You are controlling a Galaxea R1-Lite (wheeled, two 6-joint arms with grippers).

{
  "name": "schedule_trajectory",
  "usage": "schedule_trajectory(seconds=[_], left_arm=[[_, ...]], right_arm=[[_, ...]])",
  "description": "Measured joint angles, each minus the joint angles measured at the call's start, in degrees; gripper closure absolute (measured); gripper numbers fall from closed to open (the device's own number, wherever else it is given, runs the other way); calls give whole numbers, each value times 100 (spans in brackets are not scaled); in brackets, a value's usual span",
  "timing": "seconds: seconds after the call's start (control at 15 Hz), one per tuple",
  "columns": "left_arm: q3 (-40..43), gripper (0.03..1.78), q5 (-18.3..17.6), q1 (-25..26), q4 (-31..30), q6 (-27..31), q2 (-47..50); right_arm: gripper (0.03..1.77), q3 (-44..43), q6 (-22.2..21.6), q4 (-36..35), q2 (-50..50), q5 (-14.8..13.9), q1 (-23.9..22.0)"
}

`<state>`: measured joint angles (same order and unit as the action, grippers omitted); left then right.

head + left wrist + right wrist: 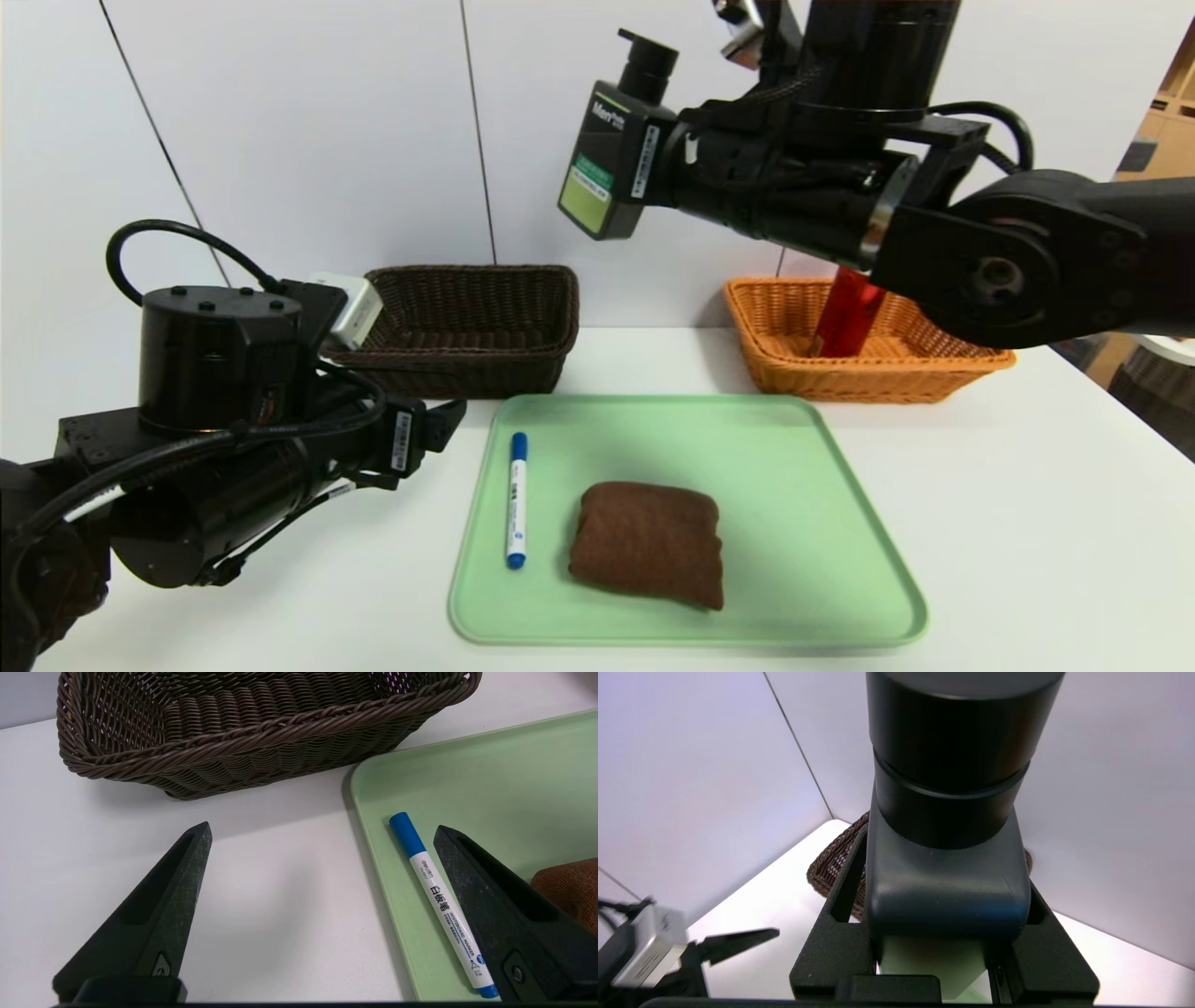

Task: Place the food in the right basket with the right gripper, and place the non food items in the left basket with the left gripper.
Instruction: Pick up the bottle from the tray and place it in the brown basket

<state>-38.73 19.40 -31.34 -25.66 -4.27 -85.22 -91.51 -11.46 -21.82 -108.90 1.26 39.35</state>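
Observation:
My right gripper (686, 173) (945, 896) hangs high above the table's middle, shut on the dark green pump bottle (611, 154) (948, 877). The red can (848, 317) stands in the orange right basket (794, 373), its top hidden behind my right arm. Low at the tray's left edge, my left gripper (446, 415) (322, 830) is open over bare table, with the white blue-capped marker (516, 499) (439, 896) just inside its right finger. A folded brown towel (649, 541) (570, 886) lies mid-tray. Just beyond the left gripper sits the dark brown left basket (467, 327) (261, 723), and I see nothing in it.
A light green tray (794, 448) (467, 774) holds the marker and towel at the table's front centre. The white wall stands right behind both baskets. The table's right edge drops off beyond the orange basket.

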Motion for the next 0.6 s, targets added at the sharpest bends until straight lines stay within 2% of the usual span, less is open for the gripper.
schedule_trajectory(seconds=[0.33, 0.6], left_arm=[[-46, 12, -2, 1, 20, 0, -41], [-236, 12, 171, 21, 33, -2, -83]], right_arm=[[118, -1234, -11, 24, -1047, -207, 216], [118, -1932, -57, 9, -1853, -235, 286]])
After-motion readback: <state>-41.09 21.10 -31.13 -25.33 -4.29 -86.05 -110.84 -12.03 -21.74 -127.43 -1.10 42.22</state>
